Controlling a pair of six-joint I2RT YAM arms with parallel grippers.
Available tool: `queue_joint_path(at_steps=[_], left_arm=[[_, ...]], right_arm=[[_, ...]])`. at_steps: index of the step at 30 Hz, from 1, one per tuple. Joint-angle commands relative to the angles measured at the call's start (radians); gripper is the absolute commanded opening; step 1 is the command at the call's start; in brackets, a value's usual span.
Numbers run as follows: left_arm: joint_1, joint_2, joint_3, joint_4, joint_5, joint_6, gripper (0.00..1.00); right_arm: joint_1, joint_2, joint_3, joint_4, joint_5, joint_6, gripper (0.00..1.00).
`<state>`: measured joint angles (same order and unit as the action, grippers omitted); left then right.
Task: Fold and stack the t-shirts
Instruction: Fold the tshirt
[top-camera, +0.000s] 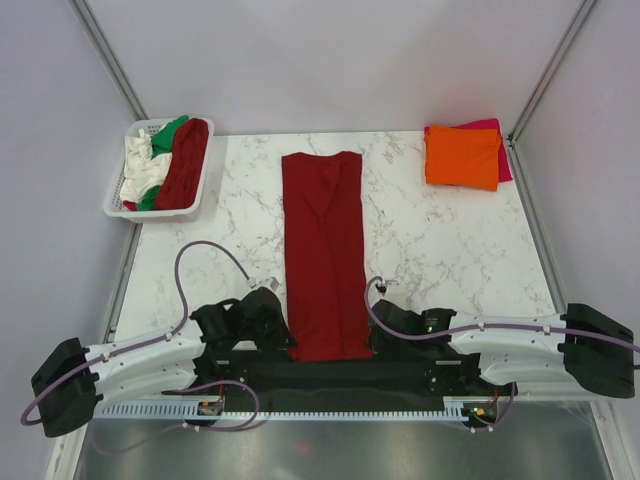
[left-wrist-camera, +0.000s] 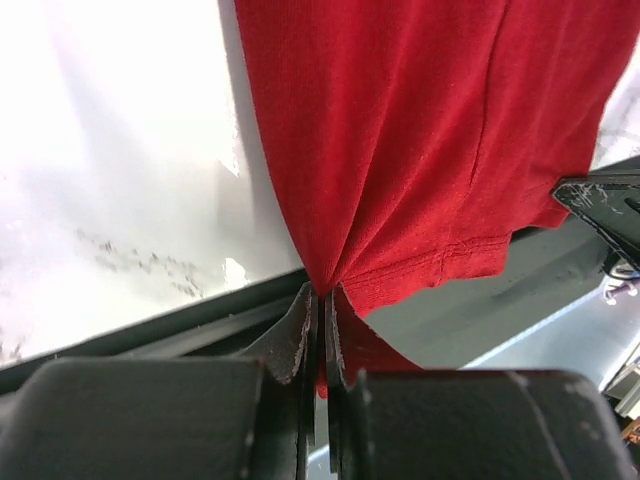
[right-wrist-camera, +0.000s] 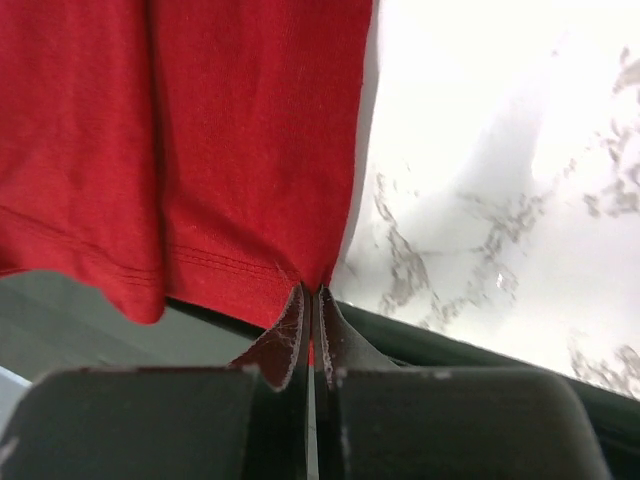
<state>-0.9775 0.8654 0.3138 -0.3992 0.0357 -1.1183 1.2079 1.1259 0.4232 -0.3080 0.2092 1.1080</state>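
While the left gripper (left-wrist-camera: 320, 298) is clamped on the near left hem corner of the dark red t-shirt (top-camera: 322, 250), the right gripper (right-wrist-camera: 310, 296) is pinched shut on the near right corner. The shirt lies as a long folded strip down the middle of the bench (top-camera: 440, 250), its hem at the near edge. At the far right corner a folded orange t-shirt (top-camera: 462, 160) sits on a magenta-pink t-shirt (top-camera: 505, 165), and at the far left a white basket (top-camera: 118, 208) holds crumpled t-shirts (top-camera: 185, 165).

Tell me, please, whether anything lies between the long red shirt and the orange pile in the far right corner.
Nothing visible does. The left gripper and right gripper are shut on the red shirt's near hem, and only bare table lies between it and the orange pile.
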Motion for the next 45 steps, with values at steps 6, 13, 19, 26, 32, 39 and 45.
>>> queue_joint_path(at_steps=[6, 13, 19, 26, 32, 39, 45], left_arm=[[-0.009, -0.043, 0.208, -0.234, -0.068, 0.018, 0.04], [0.003, 0.082, 0.401, -0.313, -0.191, 0.107, 0.1], [0.112, 0.239, 0.565, -0.328, -0.194, 0.221, 0.1], [0.322, 0.461, 0.737, -0.325, -0.126, 0.389, 0.09], [0.442, 0.685, 0.909, -0.302, -0.1, 0.523, 0.08], [0.588, 0.978, 1.137, -0.285, 0.036, 0.572, 0.08], [0.626, 1.188, 1.357, -0.299, 0.085, 0.618, 0.32]], right_arm=[[0.035, -0.061, 0.146, -0.155, 0.052, -0.017, 0.0], [0.009, 0.008, 0.396, -0.35, 0.289, -0.166, 0.0], [-0.155, 0.119, 0.558, -0.338, 0.334, -0.373, 0.0], [-0.329, 0.304, 0.736, -0.246, 0.317, -0.549, 0.0], [-0.442, 0.501, 0.874, -0.194, 0.274, -0.616, 0.0], [-0.539, 0.771, 1.058, -0.192, 0.242, -0.637, 0.0], [-0.62, 0.938, 1.23, -0.218, 0.193, -0.631, 0.0]])
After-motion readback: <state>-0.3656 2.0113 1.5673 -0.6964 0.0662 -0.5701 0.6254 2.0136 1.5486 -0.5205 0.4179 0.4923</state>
